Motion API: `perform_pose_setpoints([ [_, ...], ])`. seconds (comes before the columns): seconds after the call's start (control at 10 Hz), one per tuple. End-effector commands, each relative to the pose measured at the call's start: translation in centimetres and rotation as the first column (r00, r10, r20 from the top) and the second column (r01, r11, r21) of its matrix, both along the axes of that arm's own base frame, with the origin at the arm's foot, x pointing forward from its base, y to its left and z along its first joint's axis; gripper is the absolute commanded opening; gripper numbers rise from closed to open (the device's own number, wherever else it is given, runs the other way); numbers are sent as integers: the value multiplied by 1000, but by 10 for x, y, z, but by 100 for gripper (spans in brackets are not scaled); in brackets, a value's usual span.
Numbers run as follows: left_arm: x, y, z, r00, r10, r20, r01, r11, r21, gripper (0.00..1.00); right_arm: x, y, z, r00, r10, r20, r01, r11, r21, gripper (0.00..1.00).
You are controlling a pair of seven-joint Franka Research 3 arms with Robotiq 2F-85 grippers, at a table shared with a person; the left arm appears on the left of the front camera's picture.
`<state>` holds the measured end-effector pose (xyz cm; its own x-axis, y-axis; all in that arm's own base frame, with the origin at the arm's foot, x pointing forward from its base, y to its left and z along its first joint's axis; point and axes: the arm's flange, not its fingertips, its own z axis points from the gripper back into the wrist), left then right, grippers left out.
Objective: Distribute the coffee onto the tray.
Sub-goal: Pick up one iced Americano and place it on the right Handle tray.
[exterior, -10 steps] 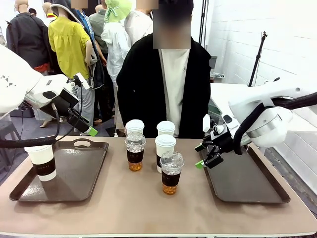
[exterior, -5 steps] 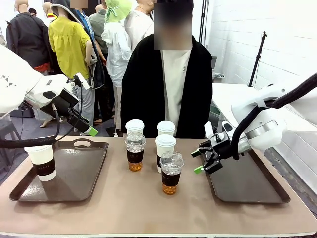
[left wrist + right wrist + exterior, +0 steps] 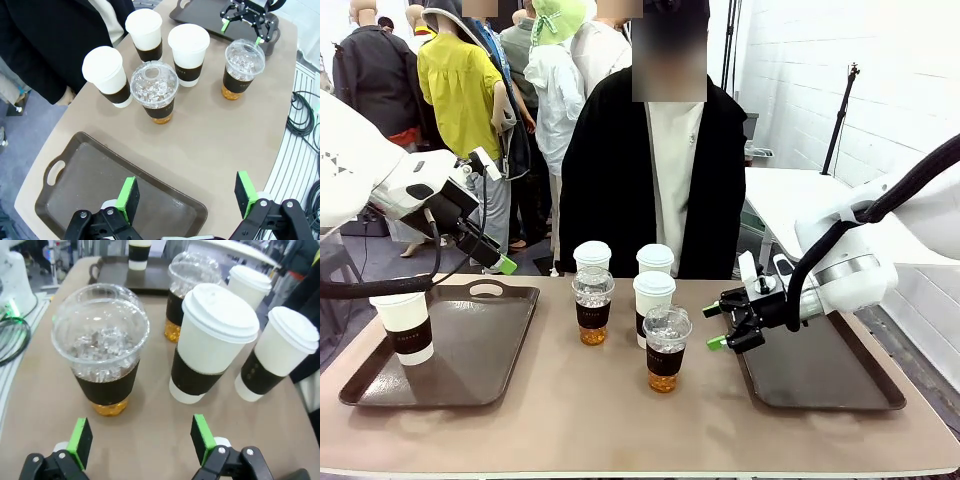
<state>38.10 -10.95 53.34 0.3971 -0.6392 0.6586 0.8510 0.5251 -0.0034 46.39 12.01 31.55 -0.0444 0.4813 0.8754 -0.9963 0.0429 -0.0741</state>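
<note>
One paper cup (image 3: 404,327) stood on the left tray (image 3: 480,350), at its left edge — five cups (image 3: 653,298) stood undelivered at the middle of the table (image 3: 570,415). Right gripper (image 3: 714,327), spread and empty, faced the nearest dome-lidded cup (image 3: 666,348); left gripper (image 3: 186,194) likewise spread.

Right claw (image 3: 713,326) nearer dome-lidded cup (image 3: 666,350).

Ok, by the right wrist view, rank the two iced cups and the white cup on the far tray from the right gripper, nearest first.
1. Near iced cup, just ahead of the right gripper, picture left.
2. Second iced cup, farther back, centre.
3. White cup on the far tray, top edge.
</note>
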Motion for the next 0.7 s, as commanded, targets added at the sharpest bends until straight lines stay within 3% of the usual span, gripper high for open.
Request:
perform_pose_setpoints([
  [0.0,2,2,-1,1000,-11,-5,11,1000,-14,100,7,10,-13,1000,-2,31,0,998,61,100],
  [0.6,2,2,-1,1000,-11,-5,11,1000,-14,100,11,11,-25,998,65,-12,-64,993,100,100],
])
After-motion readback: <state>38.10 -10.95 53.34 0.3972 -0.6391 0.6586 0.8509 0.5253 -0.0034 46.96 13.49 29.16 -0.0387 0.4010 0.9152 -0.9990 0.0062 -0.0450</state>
